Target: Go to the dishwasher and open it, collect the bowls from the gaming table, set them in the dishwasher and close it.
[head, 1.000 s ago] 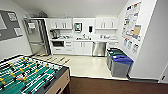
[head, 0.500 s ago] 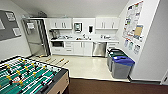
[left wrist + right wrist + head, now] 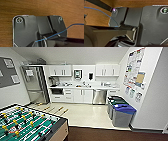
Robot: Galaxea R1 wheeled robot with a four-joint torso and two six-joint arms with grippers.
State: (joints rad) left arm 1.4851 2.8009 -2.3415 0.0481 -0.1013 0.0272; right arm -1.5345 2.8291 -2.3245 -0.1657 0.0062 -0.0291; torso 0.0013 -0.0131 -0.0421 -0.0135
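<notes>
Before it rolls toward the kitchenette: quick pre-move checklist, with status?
1. Dishwasher in sight, under the counter on the far wall: ok.
2. Dishwasher door: looks shut, steel front flush with the white cabinets: ok.
3. Pale floor between robot and dishwasher free of obstacles: ok.
4. Recycling bins stand to the right of the path: ok, keep left of them.
5. Foosball table corner sits close on the left: ok, but mind it.
6. End effector state, both arms: cannot tell.
</notes>
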